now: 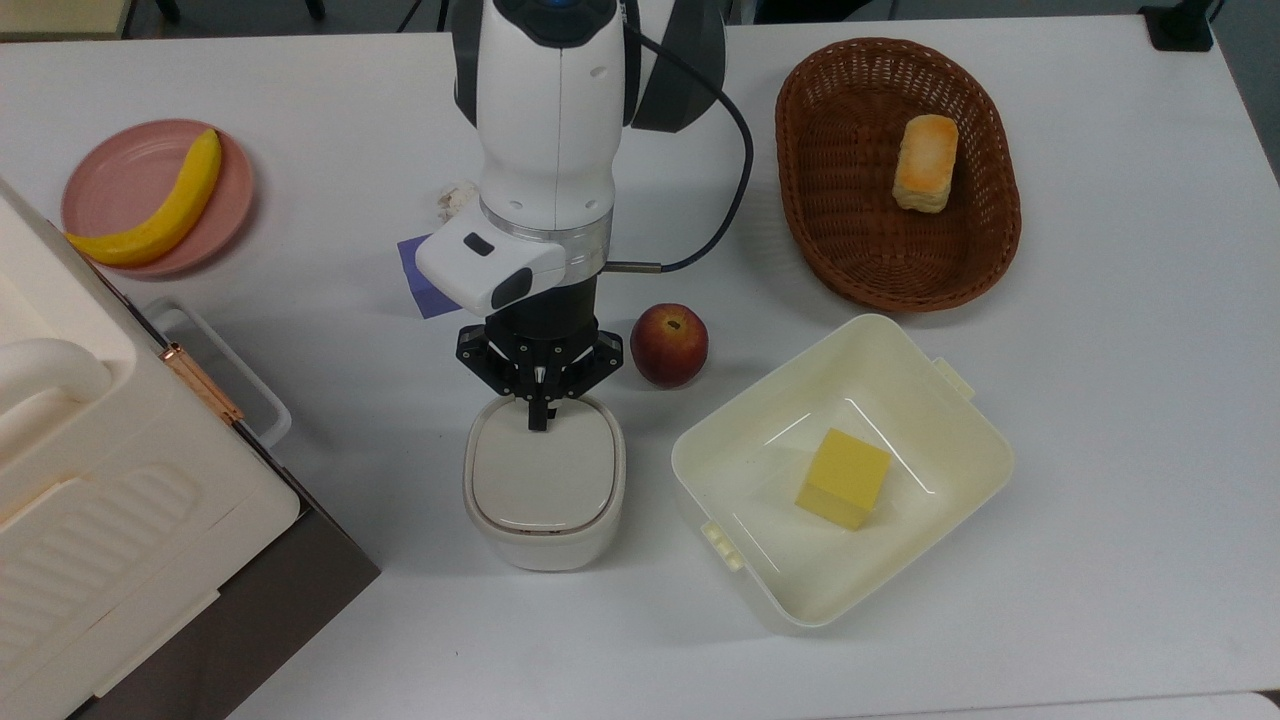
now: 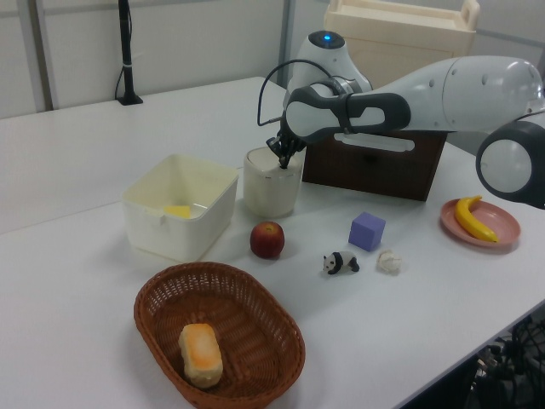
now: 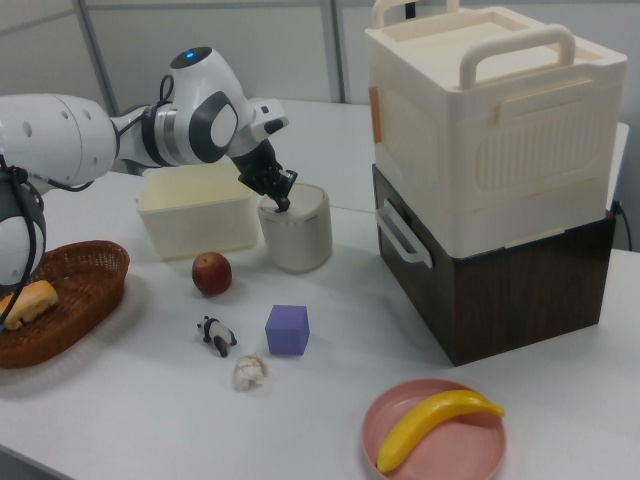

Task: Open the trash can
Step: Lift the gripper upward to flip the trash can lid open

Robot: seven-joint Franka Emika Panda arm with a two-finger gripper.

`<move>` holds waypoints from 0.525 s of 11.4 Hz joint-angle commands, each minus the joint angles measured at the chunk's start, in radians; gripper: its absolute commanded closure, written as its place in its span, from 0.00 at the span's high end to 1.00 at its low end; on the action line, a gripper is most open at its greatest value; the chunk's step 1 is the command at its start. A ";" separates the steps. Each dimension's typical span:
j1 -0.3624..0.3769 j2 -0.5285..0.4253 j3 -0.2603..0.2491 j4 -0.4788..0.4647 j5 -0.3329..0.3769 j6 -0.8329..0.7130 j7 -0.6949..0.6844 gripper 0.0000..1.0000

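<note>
The trash can (image 1: 545,480) is a small off-white rounded-square bin with a flat beige-grey lid, standing mid-table in the top view. Its lid lies flat and closed. My gripper (image 1: 540,415) points down at a slant, its black fingers pressed together, with the tips on the lid's edge nearest the arm. In the left view the gripper (image 2: 282,159) touches the top of the trash can (image 2: 272,183). The right view shows the gripper (image 3: 284,203) at the top rim of the trash can (image 3: 297,235). Nothing is held between the fingers.
A red apple (image 1: 669,345) sits just right of the gripper. A cream tub (image 1: 930,400) holding a yellow block (image 1: 845,478) stands right of the trash can. A big cream box (image 1: 90,480) fills the top view's left. A wicker basket (image 1: 800,220), pink plate (image 1: 130,180) and purple cube (image 1: 415,280) lie further back.
</note>
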 commanded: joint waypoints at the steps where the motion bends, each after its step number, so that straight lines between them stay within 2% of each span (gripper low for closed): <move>1: 0.008 0.031 -0.002 0.006 -0.027 0.015 -0.003 0.00; 4: -0.011 -0.030 0.014 -0.004 -0.004 0.014 0.004 0.00; 6: -0.056 -0.172 0.031 -0.081 0.106 0.004 0.008 0.04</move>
